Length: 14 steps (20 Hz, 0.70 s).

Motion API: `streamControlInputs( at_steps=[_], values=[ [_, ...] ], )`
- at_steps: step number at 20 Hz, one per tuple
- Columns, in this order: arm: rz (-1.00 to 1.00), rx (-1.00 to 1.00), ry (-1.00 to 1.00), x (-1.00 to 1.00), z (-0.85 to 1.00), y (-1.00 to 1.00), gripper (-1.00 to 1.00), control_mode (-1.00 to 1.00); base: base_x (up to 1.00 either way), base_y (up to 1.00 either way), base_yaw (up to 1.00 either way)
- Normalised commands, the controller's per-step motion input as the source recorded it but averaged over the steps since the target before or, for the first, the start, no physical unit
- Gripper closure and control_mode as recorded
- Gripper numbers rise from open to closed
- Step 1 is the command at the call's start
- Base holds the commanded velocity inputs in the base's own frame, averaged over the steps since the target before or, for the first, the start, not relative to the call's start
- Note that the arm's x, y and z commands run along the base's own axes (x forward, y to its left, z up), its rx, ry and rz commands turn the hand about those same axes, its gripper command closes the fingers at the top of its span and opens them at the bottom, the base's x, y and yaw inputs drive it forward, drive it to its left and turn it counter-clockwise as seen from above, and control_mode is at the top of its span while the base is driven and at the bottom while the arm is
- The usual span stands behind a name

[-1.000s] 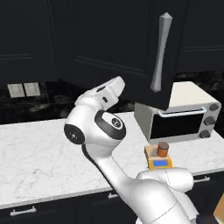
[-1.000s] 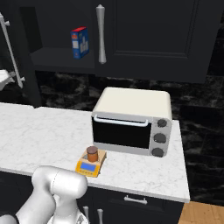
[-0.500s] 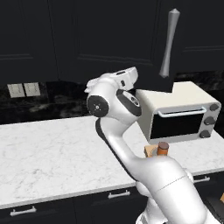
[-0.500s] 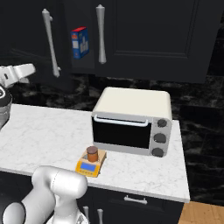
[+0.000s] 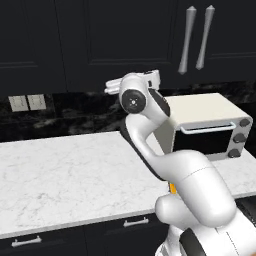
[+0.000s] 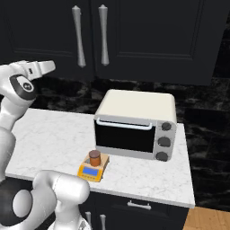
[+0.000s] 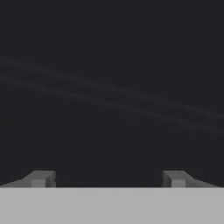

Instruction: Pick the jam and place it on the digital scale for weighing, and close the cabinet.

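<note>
the jam (image 6: pixel 94 157) sits on the digital scale (image 6: pixel 93 167), on the white marble counter (image 6: pixel 54 139) just in front of the toaster oven's left front corner. you can treat that half of the task as done.

what has just changed is the cabinet (image 6: pixel 134 40) above the toaster oven (image 6: pixel 134 123): half a second ago its left door stood swung out and a red and blue box showed on the shelf inside; now that door is nearly shut but still slightly ajar, the two silver bar handles (image 6: pixel 91 35) side by side above the toaster oven's left end. judged from that, the closing step looks nearly complete, and little is left for you but to give the left door a last push.

the gripper (image 7: pixel 109 178) is released, fingertips spread wide with nothing between them, facing a dark flat surface close ahead, probably the cabinet front.

the right base view gives you the jam and scale plainly. in the left base view the arm's white body covers that spot, with just an orange sliver at its edge, left of the toaster oven (image 5: pixel 210 127). that view does show the hand (image 5: pixel 142 82) raised to the left of the toaster oven, below the cabinet doors (image 5: pixel 125 35).
</note>
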Motion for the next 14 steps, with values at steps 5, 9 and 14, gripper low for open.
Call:
streamControlInputs(
  at_steps=[5, 9, 14],
  values=[
    [0.08, 0.13, 0.00, 0.88, 0.00, -0.52, -1.00, -1.00, 0.00, 0.00, 0.00],
    [0.08, 0.10, 0.00, 0.96, 0.00, -0.33, -1.00, -1.00, 0.00, 0.00, 0.00],
    [0.03, 0.14, 0.00, 0.08, 0.00, -0.83, -1.00, -1.00, 0.00, 0.00, 0.00]
  ],
)
